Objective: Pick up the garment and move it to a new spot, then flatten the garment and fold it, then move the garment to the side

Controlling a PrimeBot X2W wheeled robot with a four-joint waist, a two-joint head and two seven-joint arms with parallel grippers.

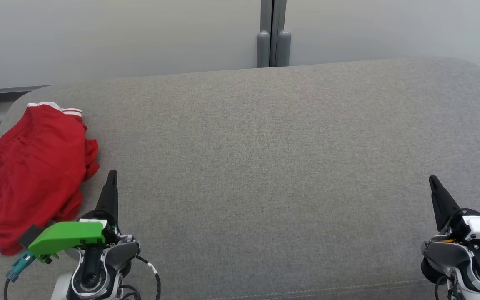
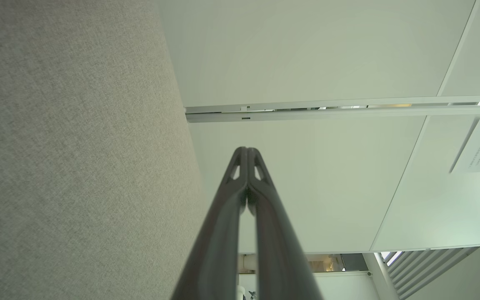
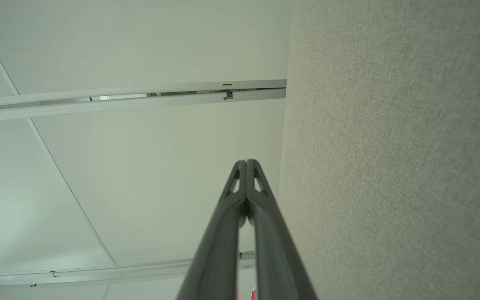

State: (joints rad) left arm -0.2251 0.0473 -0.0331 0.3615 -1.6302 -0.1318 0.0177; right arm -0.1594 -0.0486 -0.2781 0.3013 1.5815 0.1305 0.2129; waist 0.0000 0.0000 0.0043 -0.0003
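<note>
Both arms sit low at the near edge of the grey fabric-covered desk [image 1: 265, 146]. The left gripper [image 1: 112, 177] and right gripper [image 1: 433, 183] point away from the robot, jaws pressed together on nothing. The crumpled red garment [image 1: 36, 166], white-striped at its hems, lies at the desk's left end, just beside the left jaws. The print on a wall notice [image 2: 479, 146] is too small to read.

The left gripper [image 2: 247, 151], fingertips pressed together, points past the grey fabric surface [image 2: 69, 150] toward pale wall panels [image 2: 306, 54].
</note>
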